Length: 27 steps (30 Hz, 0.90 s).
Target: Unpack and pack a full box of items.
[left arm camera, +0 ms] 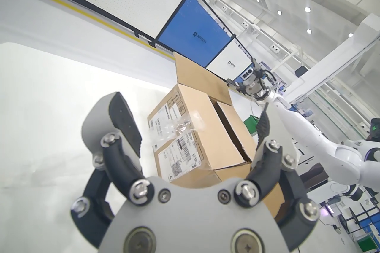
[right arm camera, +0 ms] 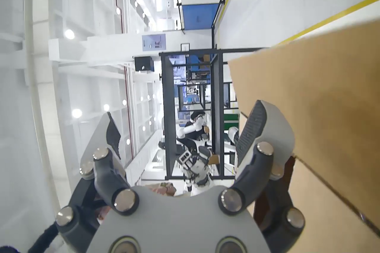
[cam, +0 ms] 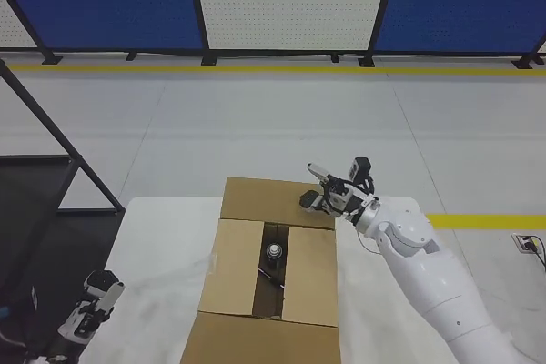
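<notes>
While the left end effector (left arm camera: 191, 117) hangs spread wide near the left edge of the worktop (cam: 164, 255), the box (cam: 309, 273) sits in the middle. Its long side runs away from the robot, and its mouth faces up. A bottle (cam: 275, 250) peeks through the gap. The right end effector (right arm camera: 185, 114), also spread, is by the right corner of the far flap (cam: 264, 198). It should move to the gap between the side flaps, then open them.

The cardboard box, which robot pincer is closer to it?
The right one. The right pincer is open at the far flap of the cardboard box. The left pincer is off by the table's left edge, well apart from the box.
</notes>
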Each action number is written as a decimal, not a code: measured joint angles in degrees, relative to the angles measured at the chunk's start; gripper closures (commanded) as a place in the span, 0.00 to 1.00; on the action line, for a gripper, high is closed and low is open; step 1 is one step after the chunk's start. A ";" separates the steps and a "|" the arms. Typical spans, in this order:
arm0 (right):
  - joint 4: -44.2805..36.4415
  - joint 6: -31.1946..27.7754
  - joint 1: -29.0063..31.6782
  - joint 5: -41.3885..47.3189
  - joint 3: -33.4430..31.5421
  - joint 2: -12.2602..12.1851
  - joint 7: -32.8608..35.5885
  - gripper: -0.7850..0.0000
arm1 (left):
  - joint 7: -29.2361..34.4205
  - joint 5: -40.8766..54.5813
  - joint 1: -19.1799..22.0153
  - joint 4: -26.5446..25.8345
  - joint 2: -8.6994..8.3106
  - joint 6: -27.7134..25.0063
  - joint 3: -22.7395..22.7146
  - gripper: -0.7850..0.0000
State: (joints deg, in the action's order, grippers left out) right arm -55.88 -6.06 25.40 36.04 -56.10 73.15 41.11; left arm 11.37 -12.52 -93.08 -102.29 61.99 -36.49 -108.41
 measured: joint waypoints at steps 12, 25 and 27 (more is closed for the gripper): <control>-23.71 8.65 13.91 -14.09 -5.36 -3.85 2.40 0.00 | -0.93 -3.66 2.11 3.69 -0.24 1.70 -3.06 0.00; -25.71 7.82 14.78 -16.10 -3.40 -3.65 3.57 0.00 | -0.43 -4.80 2.07 3.08 -0.22 2.52 -2.49 0.00; -26.77 8.84 14.53 -18.84 -1.20 -3.40 3.99 0.00 | 0.06 -6.24 2.01 2.98 -0.22 2.38 -2.00 0.00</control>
State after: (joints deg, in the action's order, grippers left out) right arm -82.65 2.79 39.93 17.21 -57.30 69.75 45.10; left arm 11.43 -18.76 -91.07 -99.31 61.77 -34.12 -110.41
